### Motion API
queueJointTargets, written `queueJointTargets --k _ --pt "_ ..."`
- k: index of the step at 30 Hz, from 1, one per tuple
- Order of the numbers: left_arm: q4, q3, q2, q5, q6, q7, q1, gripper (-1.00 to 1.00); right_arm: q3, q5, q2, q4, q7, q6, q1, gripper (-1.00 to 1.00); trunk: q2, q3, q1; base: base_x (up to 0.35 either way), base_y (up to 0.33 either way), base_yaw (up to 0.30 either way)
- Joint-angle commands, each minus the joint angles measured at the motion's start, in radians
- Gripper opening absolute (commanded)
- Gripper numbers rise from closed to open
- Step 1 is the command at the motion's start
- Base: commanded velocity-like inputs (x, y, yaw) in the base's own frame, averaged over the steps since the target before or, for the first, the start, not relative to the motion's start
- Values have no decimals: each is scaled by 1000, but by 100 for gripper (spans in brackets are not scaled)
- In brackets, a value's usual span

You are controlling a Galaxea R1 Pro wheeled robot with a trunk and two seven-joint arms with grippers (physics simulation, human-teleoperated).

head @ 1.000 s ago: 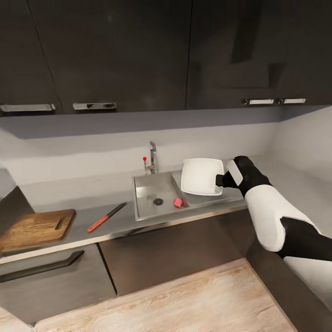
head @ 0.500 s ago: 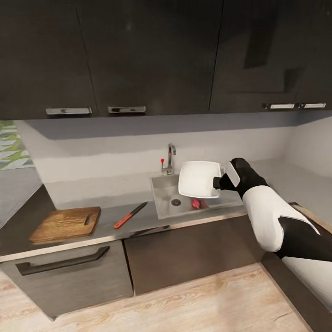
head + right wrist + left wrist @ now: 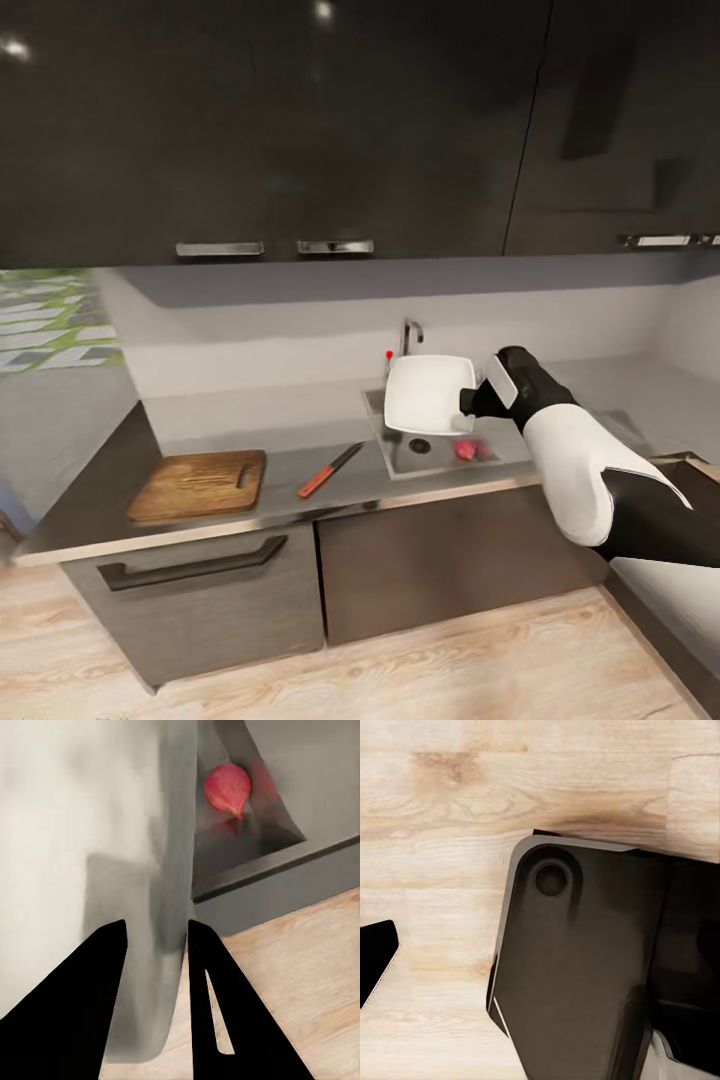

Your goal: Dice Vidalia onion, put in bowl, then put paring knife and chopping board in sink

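- Since the earlier frames the whole head view has slid sideways – camera/base moved, not the things: board, knife and sink sit further right in frame, and a view outdoors of grass and paving stones has come in at the left edge. Bowl is held up by the right arm as before.
- Head view: right gripper point(image 3: 470, 400) clamped on the rim of the white bowl point(image 3: 428, 394), which is held tilted in the air over the sink point(image 3: 395, 455), its face toward the camera.
- Head view: Vidalia onion point(image 3: 466, 450) lies in the sink basin near its front right corner, beside the drain; chrome tap point(image 3: 410, 336) w/ red dot behind, partly hidden by the bowl.
- Head view: paring knife point(image 3: 330, 471) lies diagonal on the tabletop point(image 3: 230, 425) between sink and chopping board point(image 3: 200, 485); board flat near the front edge, slot handle toward the knife. Dark upper cabinets point(image 3: 300, 120) above, dark drawer point(image 3: 190, 590) below, wood floor point(image 3: 420, 670).
- Left wrist view: dark robot body part point(image 3: 577, 967) over pale wood floor; left jaws – can't tell their state.
- Right wrist view: two black fingers point(image 3: 97, 997) close together, pinching the bowl's wall; onion lies beyond in the sink corner, floor past the tabletop's front edge.
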Motion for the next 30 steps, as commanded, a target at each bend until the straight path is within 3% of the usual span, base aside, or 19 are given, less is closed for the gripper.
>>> queueJointTargets --k 1,30 --pt "-2 0 0 4 -1 -1 0 100 -6 -6 1 1 -6 2 -1 -100 -2 0 1 -67 275 76" --pt "-2 0 0 4 -1 -1 0 100 -6 -8 4 31 -5 -4 -1 -100 -2 45 1 -52 279 19"
